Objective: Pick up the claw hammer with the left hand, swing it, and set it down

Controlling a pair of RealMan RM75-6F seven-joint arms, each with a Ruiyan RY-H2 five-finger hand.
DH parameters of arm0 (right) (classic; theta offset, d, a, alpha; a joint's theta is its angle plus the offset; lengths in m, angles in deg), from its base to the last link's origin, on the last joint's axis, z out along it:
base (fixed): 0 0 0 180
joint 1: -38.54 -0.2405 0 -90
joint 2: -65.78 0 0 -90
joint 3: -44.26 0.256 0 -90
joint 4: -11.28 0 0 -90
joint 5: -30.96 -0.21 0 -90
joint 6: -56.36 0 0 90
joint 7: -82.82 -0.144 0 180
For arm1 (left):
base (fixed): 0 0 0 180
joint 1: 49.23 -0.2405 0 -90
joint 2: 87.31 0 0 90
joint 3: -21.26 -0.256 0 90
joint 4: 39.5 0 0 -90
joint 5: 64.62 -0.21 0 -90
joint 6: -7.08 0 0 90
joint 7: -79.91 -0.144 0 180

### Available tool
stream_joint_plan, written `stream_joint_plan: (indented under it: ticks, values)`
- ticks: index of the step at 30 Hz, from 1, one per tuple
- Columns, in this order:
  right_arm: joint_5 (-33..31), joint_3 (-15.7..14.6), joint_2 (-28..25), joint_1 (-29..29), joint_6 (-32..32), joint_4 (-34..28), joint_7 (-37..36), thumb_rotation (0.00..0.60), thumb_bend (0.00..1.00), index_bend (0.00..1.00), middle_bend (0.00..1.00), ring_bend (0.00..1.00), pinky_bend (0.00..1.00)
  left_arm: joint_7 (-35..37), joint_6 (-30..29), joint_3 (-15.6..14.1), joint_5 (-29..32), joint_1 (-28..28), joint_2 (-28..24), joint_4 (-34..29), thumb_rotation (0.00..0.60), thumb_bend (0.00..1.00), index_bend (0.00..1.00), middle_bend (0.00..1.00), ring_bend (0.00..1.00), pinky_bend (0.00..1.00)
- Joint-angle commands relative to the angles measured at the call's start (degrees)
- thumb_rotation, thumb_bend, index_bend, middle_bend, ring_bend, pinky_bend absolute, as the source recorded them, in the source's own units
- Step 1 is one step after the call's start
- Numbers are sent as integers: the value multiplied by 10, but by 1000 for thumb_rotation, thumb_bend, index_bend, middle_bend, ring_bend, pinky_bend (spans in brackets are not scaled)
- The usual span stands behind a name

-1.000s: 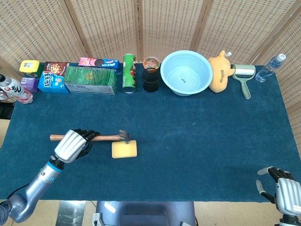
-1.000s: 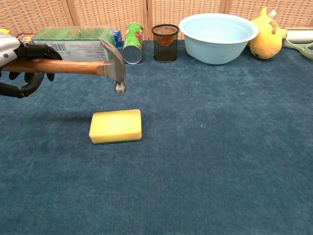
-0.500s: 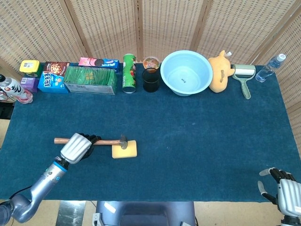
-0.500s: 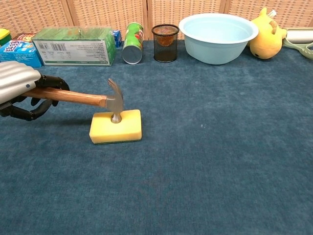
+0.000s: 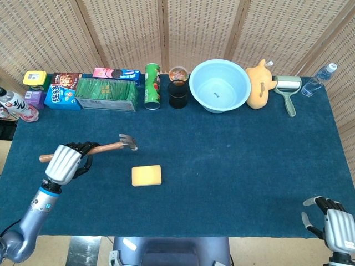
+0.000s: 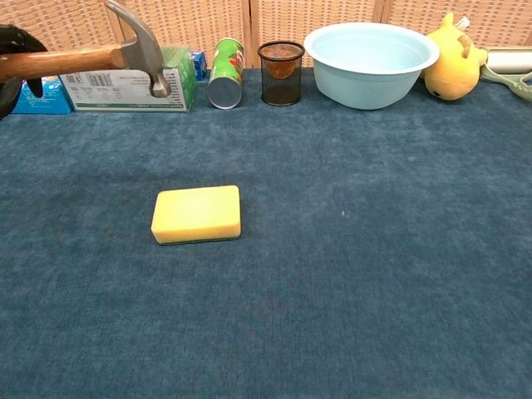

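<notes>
My left hand (image 5: pixel 65 162) grips the wooden handle of the claw hammer (image 5: pixel 105 146) and holds it raised above the cloth. The steel head (image 6: pixel 143 51) points right and hangs up and to the left of the yellow sponge (image 5: pixel 146 175), clear of it. In the chest view only the dark fingers (image 6: pixel 15 50) of that hand show at the left edge, wrapped around the handle (image 6: pixel 66 61). My right hand (image 5: pixel 331 225) rests at the table's near right corner with its fingers apart, holding nothing.
Along the back edge stand snack boxes (image 5: pixel 64 88), a green box (image 5: pixel 106 94), a green can (image 5: pixel 152 86), a black mesh cup (image 5: pixel 178 94), a light blue bowl (image 5: pixel 219 86), a yellow plush toy (image 5: pixel 259 83), a lint roller (image 5: pixel 288 88) and a water bottle (image 5: pixel 318 79).
The hammer head was pressed on the sponge half a second ago. My left hand has since swung it up and back to the left, off the sponge.
</notes>
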Motion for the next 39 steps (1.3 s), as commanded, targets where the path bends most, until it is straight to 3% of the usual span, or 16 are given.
stream_joint_plan:
  ticks: [1, 12, 15, 17, 19, 22, 23, 26, 32, 39]
  values:
    - [1, 0, 0, -2, 3, 0, 2, 600, 381, 469, 456, 420, 344, 10, 21, -3, 23, -8, -1, 20, 600, 630, 522, 659, 669, 729]
    - [-2, 0, 1, -2, 5, 0, 3, 600, 382, 469, 456, 420, 344, 41, 78, 2, 55, 5, 42, 101, 600, 612, 523, 659, 669, 684]
    - [-3, 0, -1, 1, 0, 0, 2, 600, 380, 469, 455, 420, 344, 57, 115, -1, 65, 15, 64, 132, 600, 533, 516, 651, 609, 619]
    - [-4, 0, -1, 1, 1, 2, 0, 600, 380, 469, 456, 420, 344, 61, 145, -6, 73, 22, 63, 132, 600, 400, 416, 560, 470, 522]
    - [-3, 0, -1, -1, 2, 2, -1, 600, 382, 469, 456, 420, 344, 55, 173, -8, 84, 27, 54, 118, 600, 237, 200, 374, 281, 397]
    - [-3, 1, -1, -2, 3, 1, 0, 600, 383, 469, 456, 420, 344, 49, 189, -8, 91, 31, 44, 99, 600, 129, 15, 210, 131, 281]
    - [-3, 1, 0, -2, 4, 2, 0, 600, 382, 469, 456, 420, 344, 47, 190, -7, 92, 31, 42, 94, 600, 119, 4, 192, 116, 268]
    - [-3, 1, 0, -3, 5, 2, -1, 600, 383, 469, 455, 420, 344, 52, 184, -7, 89, 29, 28, 70, 600, 80, 0, 139, 68, 234]
    - [4, 4, -2, -12, 11, 0, 2, 600, 382, 469, 456, 420, 344, 49, 152, -11, 82, 11, -12, 14, 600, 71, 0, 133, 60, 223]
    - [27, 3, -6, -28, 17, -12, 20, 600, 381, 469, 456, 420, 336, 25, 53, -32, 57, -52, -67, -81, 600, 158, 26, 146, 77, 230]
